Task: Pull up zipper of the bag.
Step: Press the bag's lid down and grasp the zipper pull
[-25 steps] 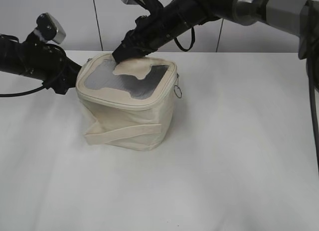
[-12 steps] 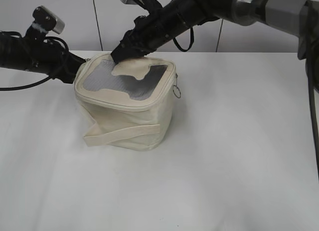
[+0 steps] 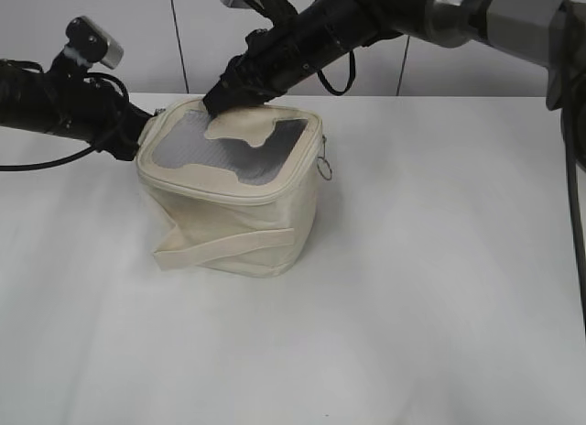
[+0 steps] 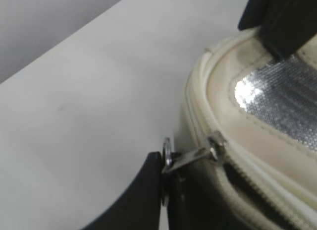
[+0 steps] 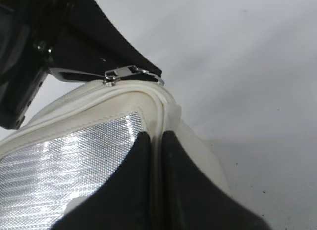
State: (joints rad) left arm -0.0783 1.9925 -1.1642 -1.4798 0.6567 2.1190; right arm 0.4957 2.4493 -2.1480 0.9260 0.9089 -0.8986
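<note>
exterior view: left tool (image 3: 137,136) behind bag (image 3: 233,201)

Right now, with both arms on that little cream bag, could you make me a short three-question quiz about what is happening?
1. True or false: the left gripper is shut on a silver ring pull of the zipper.
2. Where does the right gripper hold the bag?
A. on the strap
B. on the lid's rim
C. nowhere
3. Fill in: in the exterior view a second ring pull hangs free on the bag's ____ side.

Key: 1 true; 2 B, its fingers pinch the rim beside the mesh window; 3 right.
</note>
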